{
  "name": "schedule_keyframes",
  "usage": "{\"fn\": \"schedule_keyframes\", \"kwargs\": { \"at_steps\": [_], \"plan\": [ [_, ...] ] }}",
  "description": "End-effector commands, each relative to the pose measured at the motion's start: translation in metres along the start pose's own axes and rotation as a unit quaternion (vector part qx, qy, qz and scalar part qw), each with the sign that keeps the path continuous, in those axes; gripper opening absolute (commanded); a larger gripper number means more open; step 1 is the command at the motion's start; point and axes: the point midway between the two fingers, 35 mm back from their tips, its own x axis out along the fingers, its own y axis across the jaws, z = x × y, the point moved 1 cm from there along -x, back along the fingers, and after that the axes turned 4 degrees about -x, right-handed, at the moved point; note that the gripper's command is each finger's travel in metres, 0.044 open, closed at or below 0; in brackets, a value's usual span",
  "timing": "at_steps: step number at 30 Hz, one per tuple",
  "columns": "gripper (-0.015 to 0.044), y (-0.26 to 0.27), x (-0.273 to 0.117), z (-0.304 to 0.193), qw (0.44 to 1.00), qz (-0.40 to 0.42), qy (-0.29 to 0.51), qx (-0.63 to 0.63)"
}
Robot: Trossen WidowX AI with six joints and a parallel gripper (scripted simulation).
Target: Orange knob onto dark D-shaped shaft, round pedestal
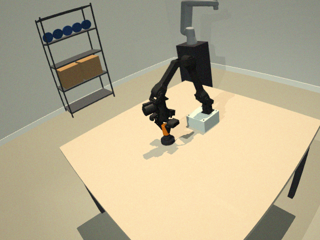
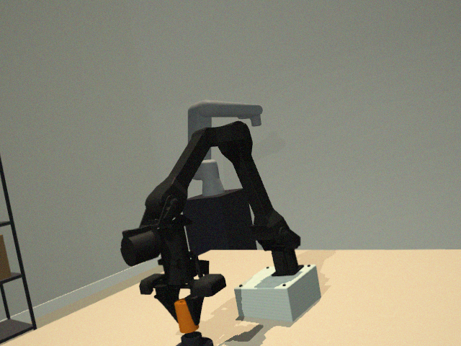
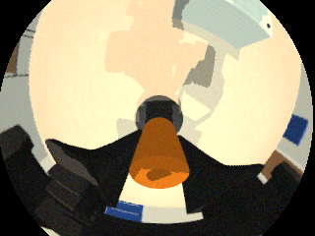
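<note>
Knob (image 1: pixel 164 129) (image 2: pixel 184 316) (image 3: pixel 158 147) is up over the round stand (image 1: pixel 167 140) (image 2: pixel 201 340) (image 3: pixel 177 115), with its wide end down. The jaws are shut on it, one on each side, and they hold it by its sides. From the top view, the stand is at about 6 o'clock from the knob, and the white box (image 1: pixel 196 125) (image 2: pixel 264 303) (image 3: pixel 221 25) on the table (image 1: pixel 219 167) (image 2: pixel 372 298) (image 3: pixel 74 98) is between 2 and 3 o'clock. I can see the post, but I can't tell if the knob's low end touches it.

The job now, I think, is to find the right turn. The knob is not all the way down. In the side view its top leans to 11 o'clock, so it may need to stand up straight first. A knob that leans could jam, even when the flat sides match.

Then it is best to push down just a little and turn slowly, a small bit at a time. If the knob drops, the flat sides have likely met, and the turning should stop. Pushing too hard too soon could make it slip in the jaws or tip more. After that, push straight down until it sits on the stand, and only then let go.
</note>
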Motion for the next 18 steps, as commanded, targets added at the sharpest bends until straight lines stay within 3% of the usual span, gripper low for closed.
{"fn": "schedule_keyframes", "kwargs": {
  "at_steps": [1,18],
  "plan": [
    [0.0,0.0002,0.0004,-0.0008,1.0,0.0,0.002,-0.002],
    [0.0,-0.0003,0.0004,0.0006,1.0,0.0,0.002,0.013]
  ]
}}
